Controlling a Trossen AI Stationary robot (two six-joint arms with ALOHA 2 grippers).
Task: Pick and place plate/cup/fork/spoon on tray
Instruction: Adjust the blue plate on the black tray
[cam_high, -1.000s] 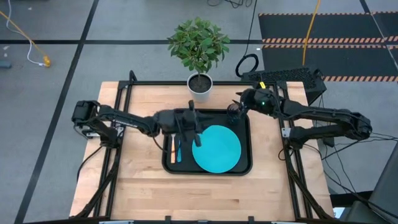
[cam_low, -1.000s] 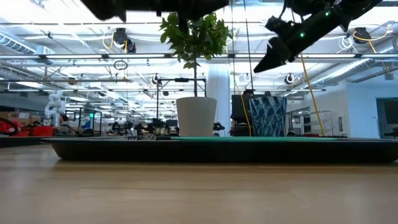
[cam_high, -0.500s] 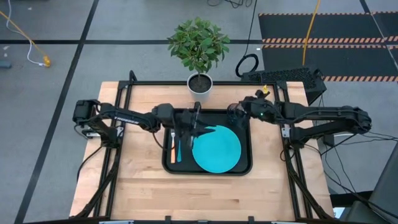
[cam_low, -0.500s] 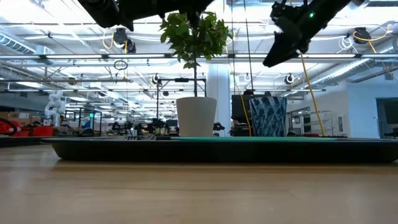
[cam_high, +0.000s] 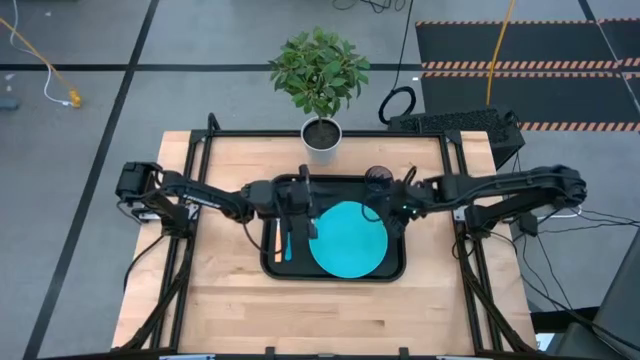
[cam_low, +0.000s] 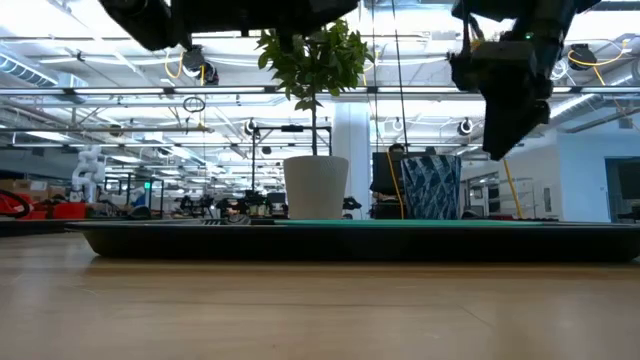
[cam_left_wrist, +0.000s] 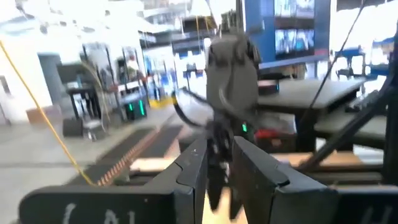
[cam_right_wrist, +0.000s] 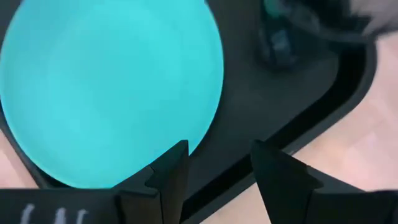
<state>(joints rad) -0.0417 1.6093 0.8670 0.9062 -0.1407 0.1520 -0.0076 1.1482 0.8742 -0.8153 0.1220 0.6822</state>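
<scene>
R arm (cam_high: 400, 207) now over tray (cam_high: 392, 268)

In the high view the left arm covers part of the fork (cam_high: 277, 240) and the spoon (cam_high: 288, 243). The cup (cam_right_wrist: 283, 38) is blurred and cut off in the right wrist view, where the plate (cam_right_wrist: 106, 81) also runs past the frame.

A large black rectangular tray (cam_high: 394, 268) with rounded corners and a low rim lies on the worktop. A round, flat turquoise plate (cam_high: 348, 240) lies on its right half. A small dark translucent cup (cam_high: 378, 177) stands upright at its far right corner. An orange-handled fork (cam_high: 277, 244) and blue-handled spoon (cam_high: 287, 244) lie side by side along its left edge.
</scene>
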